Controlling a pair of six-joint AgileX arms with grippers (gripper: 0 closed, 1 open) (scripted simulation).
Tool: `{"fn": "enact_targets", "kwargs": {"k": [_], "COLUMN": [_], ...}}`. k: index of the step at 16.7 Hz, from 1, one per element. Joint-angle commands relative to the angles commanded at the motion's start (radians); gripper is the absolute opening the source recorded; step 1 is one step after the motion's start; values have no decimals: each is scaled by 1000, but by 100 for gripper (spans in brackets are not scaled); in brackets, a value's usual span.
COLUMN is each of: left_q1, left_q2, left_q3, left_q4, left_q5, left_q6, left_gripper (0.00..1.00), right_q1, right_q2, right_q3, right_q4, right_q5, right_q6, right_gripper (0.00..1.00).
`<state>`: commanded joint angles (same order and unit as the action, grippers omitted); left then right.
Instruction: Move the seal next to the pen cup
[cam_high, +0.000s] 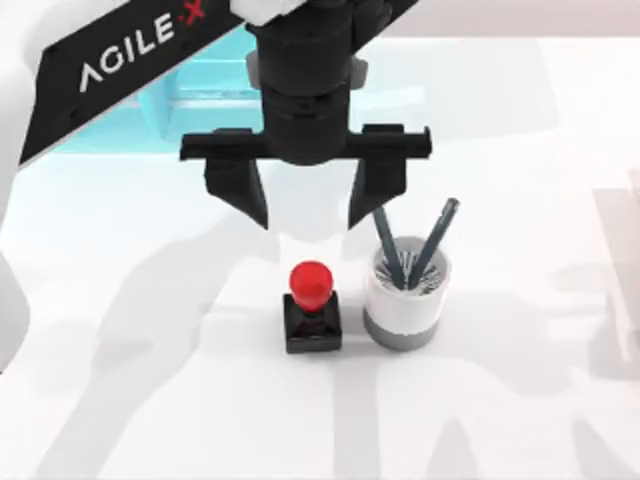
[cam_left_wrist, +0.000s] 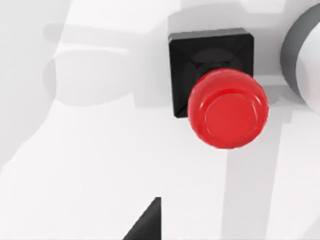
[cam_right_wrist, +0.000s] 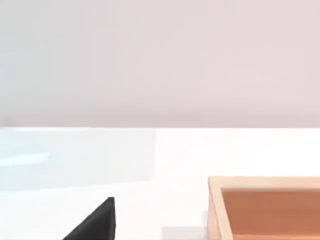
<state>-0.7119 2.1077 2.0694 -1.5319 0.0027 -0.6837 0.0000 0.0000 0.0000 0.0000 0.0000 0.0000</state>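
The seal (cam_high: 312, 305), a black square block with a glossy red knob, stands upright on the white table just left of the pen cup (cam_high: 404, 295), with a narrow gap between them. The cup is white with a grey bottom band, and two dark pens stick out of it in a V. My left gripper (cam_high: 309, 215) hangs open above and slightly behind the seal, holding nothing. The left wrist view looks down on the seal (cam_left_wrist: 227, 107), with the cup's edge (cam_left_wrist: 300, 55) beside it and one dark fingertip (cam_left_wrist: 147, 222) at the border.
A pale blue object (cam_high: 190, 100) lies at the back of the table, partly under my left arm. The right wrist view takes in a dark corner of my right gripper (cam_right_wrist: 95, 222), a wooden box (cam_right_wrist: 265, 207) and white table.
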Motion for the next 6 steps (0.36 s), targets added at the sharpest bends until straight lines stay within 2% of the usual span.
{"fn": "enact_targets", "kwargs": {"k": [6], "left_q1": [0], "left_q2": [0], "left_q3": [0], "left_q4": [0], "left_q5": [0], "left_q6": [0], "left_gripper": [100], "right_q1": [0], "right_q2": [0], "right_q3": [0], "right_q4": [0], "right_q5": [0], "right_q6": [0], "right_gripper": [100]}}
